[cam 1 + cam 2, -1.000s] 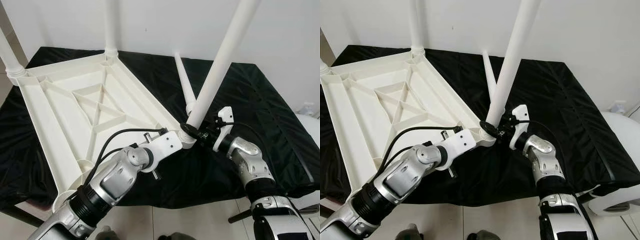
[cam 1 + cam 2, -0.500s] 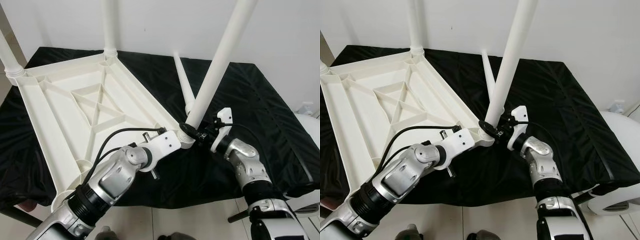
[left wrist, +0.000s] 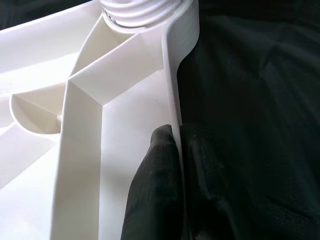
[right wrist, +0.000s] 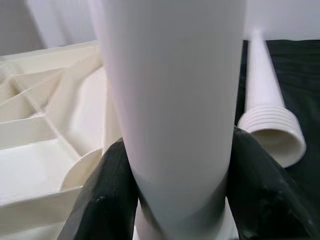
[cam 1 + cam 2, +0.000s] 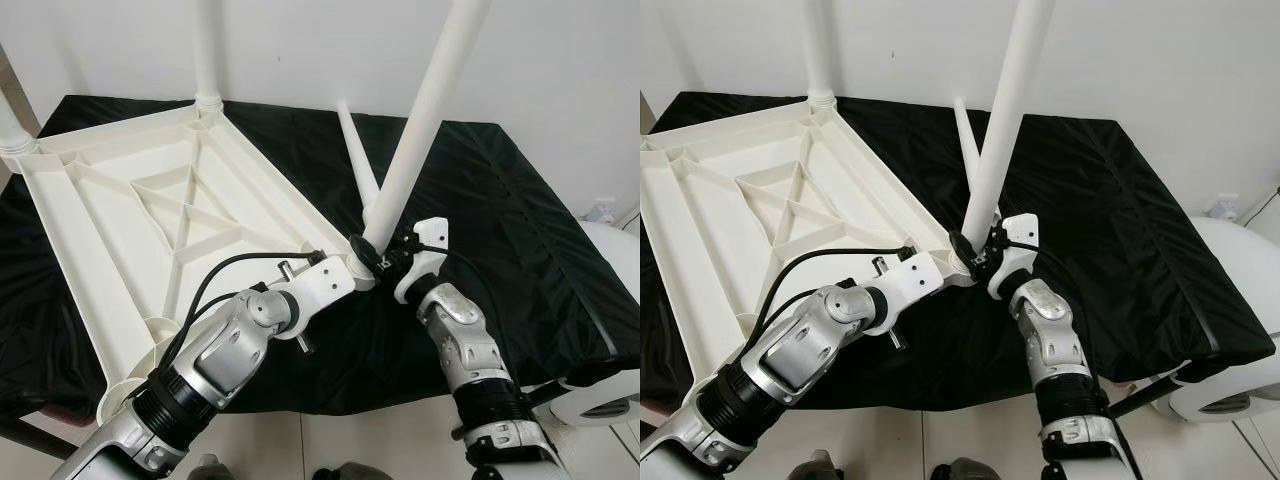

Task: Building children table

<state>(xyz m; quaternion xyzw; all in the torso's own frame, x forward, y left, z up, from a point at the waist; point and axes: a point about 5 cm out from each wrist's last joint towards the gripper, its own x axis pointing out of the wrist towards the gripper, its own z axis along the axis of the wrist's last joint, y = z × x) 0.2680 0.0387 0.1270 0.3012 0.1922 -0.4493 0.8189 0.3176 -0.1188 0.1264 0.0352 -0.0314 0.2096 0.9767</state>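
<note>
Table leg [image 5: 425, 120] straightened, three legs standing

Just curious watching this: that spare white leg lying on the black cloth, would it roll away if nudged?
Probably. The loose leg is round, smooth and tapered, so it would likely roll in a curve. It looks like hollow plastic, so probably light and stiff. The soft black cloth may slow it.

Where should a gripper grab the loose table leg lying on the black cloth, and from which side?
Grip the loose leg around its smooth shaft, partway along, coming down from above with the fingers straddling it. It lies flat on the black cloth, its ribbed end near the right gripper, which crowds that end.
</note>
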